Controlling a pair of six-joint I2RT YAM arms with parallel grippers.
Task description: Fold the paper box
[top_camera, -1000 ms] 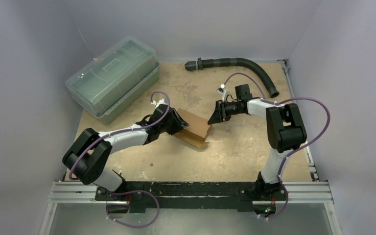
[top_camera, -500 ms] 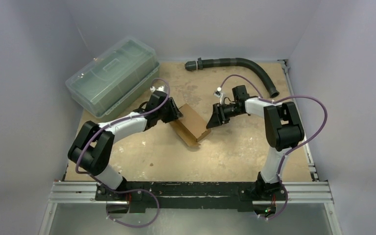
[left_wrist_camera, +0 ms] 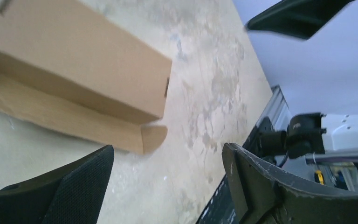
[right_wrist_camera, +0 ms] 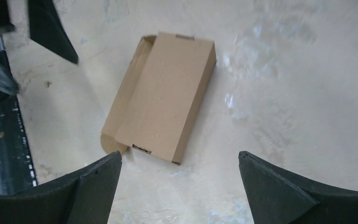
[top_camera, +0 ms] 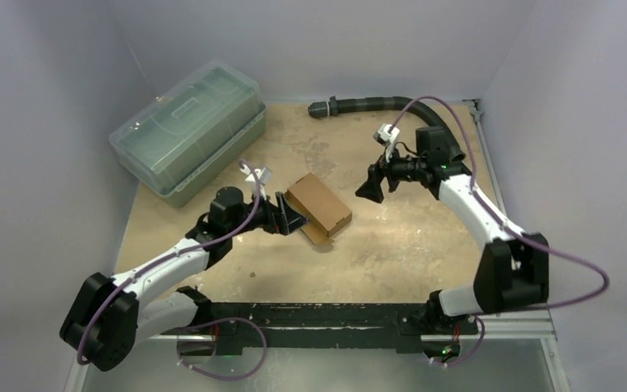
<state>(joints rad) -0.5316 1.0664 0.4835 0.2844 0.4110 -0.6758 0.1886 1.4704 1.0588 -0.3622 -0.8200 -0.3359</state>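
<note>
Both hands empty, paper box [top_camera: 320,206] lying flat mid-table, one flap not tucked in!

My left gripper [top_camera: 292,215] hangs spread wide just beside the box's near-left edge, holding nothing. My right gripper [top_camera: 367,183] is equally wide and well apart, up toward the far right. The carton looks closed on top, but the long flap [right_wrist_camera: 121,107] with its rounded tab [left_wrist_camera: 154,137] lies splayed on the table [top_camera: 392,245] along the side facing my left fingers. As I read it, that's the job now: slide a left finger low under the flap, lift it along its whole length, not by one corner, and steer the tab into the seam. My right hand should come down and pin the lid first, or the light carton will likely skate away.
</note>
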